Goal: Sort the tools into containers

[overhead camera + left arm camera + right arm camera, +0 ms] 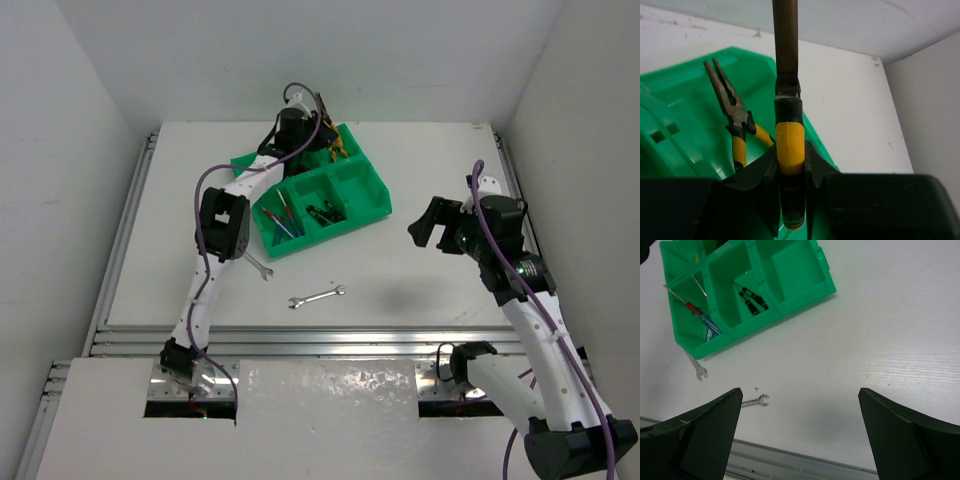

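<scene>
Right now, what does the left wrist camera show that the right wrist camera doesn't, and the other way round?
Left wrist only: the left tool shut on a yellow-handled item, and yellow-handled pliers lying in the green tray. Right wrist only: the open right tool, two wrenches on the white table, screwdrivers and black-handled pieces in two compartments. Both: that tray and table.

You were running a robotics lab cell, not a home or a shop. A bare white bench (420, 260) was boxed in by plain white panels (80, 120) at 9, 12 and 3 o'clock. Aluminium rails (330, 343) edged it at 6 and 9 o'clock. A left arm (222, 225) and a right arm (530, 320), trailing purple cables (205, 185), were bolted at 6 o'clock, with a green tray (365, 200) staged towards 12.
</scene>
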Action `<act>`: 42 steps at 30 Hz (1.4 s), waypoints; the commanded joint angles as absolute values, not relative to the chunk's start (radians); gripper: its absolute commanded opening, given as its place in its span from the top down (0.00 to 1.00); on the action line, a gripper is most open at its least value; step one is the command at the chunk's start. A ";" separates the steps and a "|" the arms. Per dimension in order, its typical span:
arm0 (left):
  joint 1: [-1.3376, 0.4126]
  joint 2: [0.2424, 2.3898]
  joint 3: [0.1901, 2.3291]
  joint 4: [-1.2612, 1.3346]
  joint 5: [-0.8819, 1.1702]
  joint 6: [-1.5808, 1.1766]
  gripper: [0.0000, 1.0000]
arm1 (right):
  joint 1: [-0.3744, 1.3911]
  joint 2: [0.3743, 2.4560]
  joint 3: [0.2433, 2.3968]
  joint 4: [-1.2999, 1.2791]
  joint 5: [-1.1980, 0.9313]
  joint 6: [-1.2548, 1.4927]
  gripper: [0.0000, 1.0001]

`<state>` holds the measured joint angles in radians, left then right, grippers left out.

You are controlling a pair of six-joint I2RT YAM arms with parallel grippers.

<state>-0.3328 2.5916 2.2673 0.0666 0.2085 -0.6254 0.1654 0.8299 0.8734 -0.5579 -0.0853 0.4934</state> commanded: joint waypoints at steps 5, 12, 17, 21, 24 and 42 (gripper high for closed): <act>-0.341 2.540 2.264 0.138 0.225 -0.663 0.96 | 0.167 0.822 0.870 -0.508 -0.117 0.485 0.01; -0.350 2.563 2.324 0.126 0.250 -0.681 0.53 | 0.166 0.815 0.867 -0.502 -0.124 0.482 0.01; -0.367 2.523 2.326 0.106 0.235 -0.670 0.43 | 0.167 0.816 0.865 -0.497 -0.132 0.480 0.01; -0.374 2.459 2.280 0.077 0.213 -0.664 0.43 | 0.167 0.819 0.862 -0.492 -0.126 0.479 0.01; -0.391 2.337 2.180 0.048 0.175 -0.620 0.38 | 0.167 0.837 0.856 -0.480 -0.165 0.465 0.01; -0.402 0.918 0.919 -0.276 -0.255 -0.727 0.00 | 0.684 1.483 0.975 -0.334 -0.290 -0.175 0.04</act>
